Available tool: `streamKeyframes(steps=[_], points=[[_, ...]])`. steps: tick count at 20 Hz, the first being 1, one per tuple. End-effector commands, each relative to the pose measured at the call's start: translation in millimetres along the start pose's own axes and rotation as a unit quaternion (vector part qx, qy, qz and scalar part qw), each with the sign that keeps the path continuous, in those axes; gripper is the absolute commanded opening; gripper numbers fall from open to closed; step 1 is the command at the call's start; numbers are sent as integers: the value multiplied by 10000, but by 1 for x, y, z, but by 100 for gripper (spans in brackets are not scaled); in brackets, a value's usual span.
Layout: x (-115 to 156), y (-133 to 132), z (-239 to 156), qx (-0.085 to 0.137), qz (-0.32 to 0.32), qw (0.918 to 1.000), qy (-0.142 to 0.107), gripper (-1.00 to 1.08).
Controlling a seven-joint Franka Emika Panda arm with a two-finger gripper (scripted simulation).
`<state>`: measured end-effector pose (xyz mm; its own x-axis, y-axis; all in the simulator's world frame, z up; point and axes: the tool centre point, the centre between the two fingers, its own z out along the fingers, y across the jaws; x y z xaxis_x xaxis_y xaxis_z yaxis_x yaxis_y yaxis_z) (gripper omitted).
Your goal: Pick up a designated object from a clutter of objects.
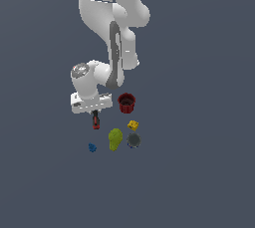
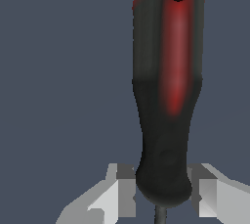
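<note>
The screwdriver (image 2: 168,96) handle looks matt, rubbery; hand (image 2: 161,196) fingers smooth grey.

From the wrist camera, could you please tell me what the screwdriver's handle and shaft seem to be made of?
The screwdriver handle looks like moulded plastic or rubber, matte black with red panels showing a soft sheen; a hole pierces its red end. The thin shaft looks like dark metal, but little of it shows. As a simulator's render, this is only appearance. The pincer fingers flank the handle's base.

Not much of a room here: just one flat, dark slate-blue floor (image 1: 199,172) filling the whole exterior view, left to right, near to far. No seams or texture on it (same plain colour in the wrist view). Lighting is soft and even, with hardly any shadow.
</note>
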<state>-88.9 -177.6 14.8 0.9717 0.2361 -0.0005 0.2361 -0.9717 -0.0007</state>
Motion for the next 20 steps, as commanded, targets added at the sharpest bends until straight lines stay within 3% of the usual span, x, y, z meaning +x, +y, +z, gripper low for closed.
streamKeyframes(steps=[1, 12, 20], points=[[0, 0, 0, -2, -1, 10000, 3, -100], [0, -3, -3, -2, 1, 10000, 3, -100], [3, -25, -26, 0, 2, 10000, 4, -100]])
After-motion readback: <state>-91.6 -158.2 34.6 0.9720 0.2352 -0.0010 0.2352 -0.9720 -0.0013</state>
